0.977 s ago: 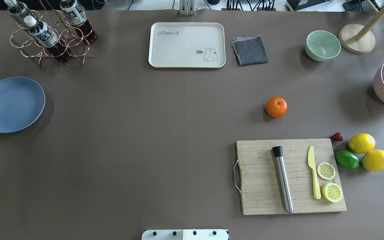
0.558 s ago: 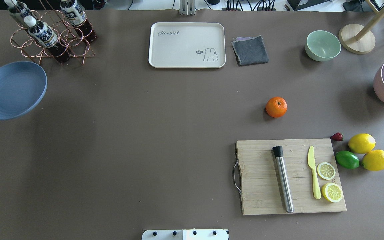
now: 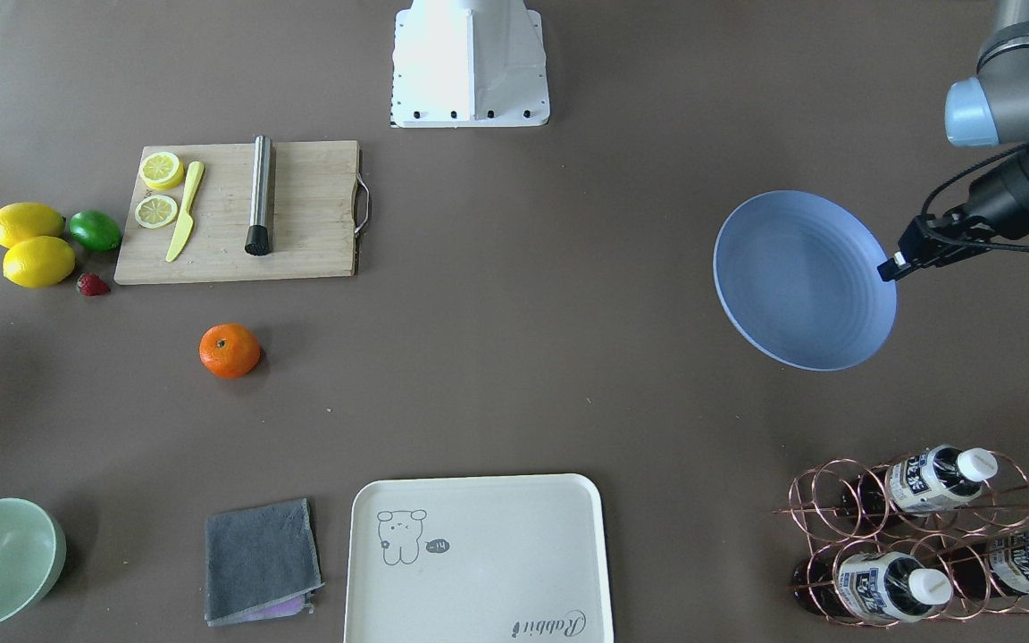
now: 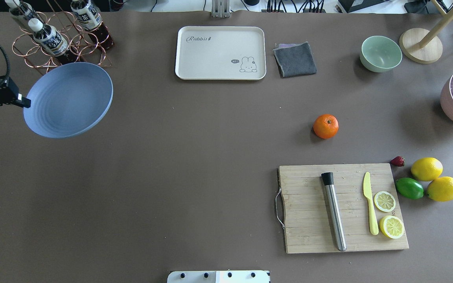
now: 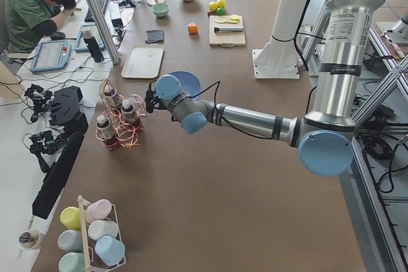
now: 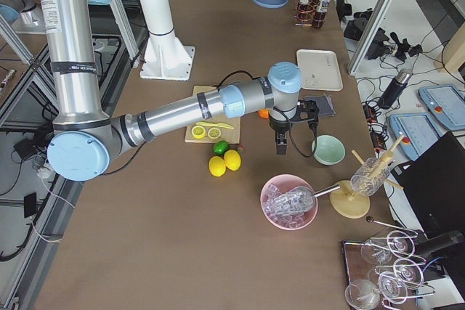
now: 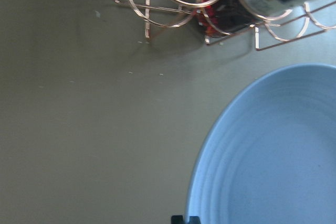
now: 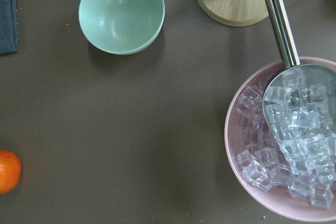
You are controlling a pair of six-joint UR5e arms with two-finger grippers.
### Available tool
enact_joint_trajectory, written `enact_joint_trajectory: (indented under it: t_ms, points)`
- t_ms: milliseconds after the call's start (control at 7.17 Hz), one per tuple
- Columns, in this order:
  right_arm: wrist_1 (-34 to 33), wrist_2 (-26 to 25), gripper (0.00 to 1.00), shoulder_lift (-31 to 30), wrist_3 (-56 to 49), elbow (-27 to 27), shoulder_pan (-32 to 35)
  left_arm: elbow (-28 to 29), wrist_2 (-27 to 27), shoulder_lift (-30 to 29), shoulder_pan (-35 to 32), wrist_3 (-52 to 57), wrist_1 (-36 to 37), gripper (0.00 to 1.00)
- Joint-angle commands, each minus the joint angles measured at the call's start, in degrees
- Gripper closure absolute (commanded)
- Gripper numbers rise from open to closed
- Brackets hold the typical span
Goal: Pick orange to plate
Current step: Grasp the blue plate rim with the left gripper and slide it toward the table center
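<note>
brown bench (image 4: 171,177) runs wide under everything. over its left side the plate (image 4: 69,100) hangs tilted, its rim pinched by the left hand (image 4: 26,104), probably to carry it toward the fruit. the orange (image 4: 325,126) sits on the bench, well apart from that hand and nearer the right hand (image 6: 280,147), which is empty, though whether open or closed i cannot tell.

A wide table (image 4: 171,177) covered in matte brown fills both top-down views under soft, even light. In the left side view, a pale workbench (image 5: 16,176) strewn with cables runs down the frame's left edge. A seated person (image 5: 32,7) is at its upper left, beside a slanting aluminium post (image 5: 95,14). Grey floor (image 5: 392,183) with loose cables shows along the right edge.
</note>
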Motion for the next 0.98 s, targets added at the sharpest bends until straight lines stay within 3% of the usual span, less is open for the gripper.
enact_joint_trajectory:
  t_ms: [0,279,558,837]
  points:
    - [3.58,-1.68,0.00,4.85,12.48,-1.45,-6.55,-3.24,12.04,-6.52,12.48,-14.68,0.31,1.00]
    - [8.23,-5.89,0.00,7.50,23.21,-1.81,-13.22,-2.71,22.77,-13.57,22.68,-21.24,4.24,1.00]
    - [9.57,-11.42,0.00,10.31,31.04,-2.33,-19.20,-2.19,32.78,-20.33,29.54,-22.57,14.49,1.00]
    - [9.58,-13.55,0.00,11.37,33.27,-2.86,-22.65,2.01,40.36,-22.64,34.31,-22.40,16.04,1.00]
